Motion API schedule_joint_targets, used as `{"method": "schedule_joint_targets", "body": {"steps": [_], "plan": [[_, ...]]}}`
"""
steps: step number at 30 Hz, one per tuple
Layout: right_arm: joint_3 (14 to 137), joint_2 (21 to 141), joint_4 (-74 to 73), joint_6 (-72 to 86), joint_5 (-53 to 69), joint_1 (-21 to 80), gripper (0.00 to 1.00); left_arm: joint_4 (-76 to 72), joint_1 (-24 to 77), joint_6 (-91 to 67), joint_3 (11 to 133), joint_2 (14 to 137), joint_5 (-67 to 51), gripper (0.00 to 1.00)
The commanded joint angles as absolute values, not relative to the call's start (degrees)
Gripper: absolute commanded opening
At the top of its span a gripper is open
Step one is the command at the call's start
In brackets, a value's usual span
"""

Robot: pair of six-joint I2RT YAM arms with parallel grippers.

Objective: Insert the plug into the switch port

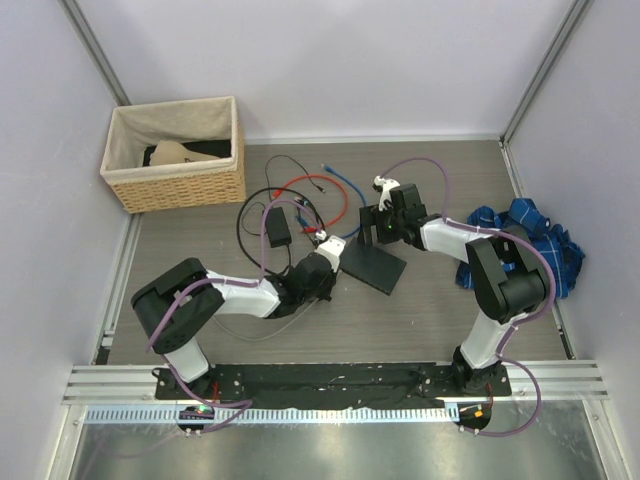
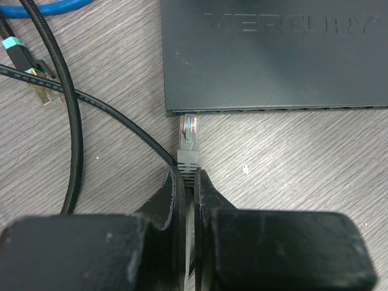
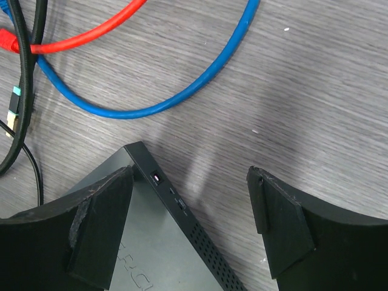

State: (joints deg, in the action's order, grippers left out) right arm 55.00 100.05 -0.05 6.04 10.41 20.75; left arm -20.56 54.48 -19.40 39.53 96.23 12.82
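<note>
our left pincer (image 2: 189, 182) is clamped narrow on the tail of the plug (image 2: 189, 134), holding its nose right at the port edge of the switch (image 2: 273, 60), which lies flat on the tabletop (image 2: 291, 176), so a straight push should seat it. our right pincer (image 3: 189, 182) spreads wide astride a switch corner, likely to brace it

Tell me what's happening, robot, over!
Left gripper shut on plug. Right gripper open, straddling switch corner. Plug tip at switch's front edge, not seated. Black cable beside left fingers, not blocking.
</note>
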Motion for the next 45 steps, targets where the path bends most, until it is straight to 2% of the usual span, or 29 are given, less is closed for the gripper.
{"method": "schedule_joint_targets", "body": {"steps": [1, 28, 36, 45], "plan": [[54.75, 100.37, 2.9, 5.71, 11.95, 20.65, 0.84, -22.77, 54.67, -21.0, 40.25, 95.01, 17.22, 0.0], [54.93, 101.95, 2.2, 6.06, 13.01, 20.48, 0.84, -22.06, 55.81, -19.78, 44.03, 96.85, 15.82, 0.0], [54.41, 102.04, 2.11, 6.59, 14.15, 20.57, 0.84, -21.71, 55.81, -19.16, 45.17, 98.43, 18.63, 0.0], [53.44, 102.04, 0.35, 7.82, 22.74, 20.74, 0.79, -23.38, 55.81, -17.32, 46.76, 99.67, 19.07, 0.0]]}}
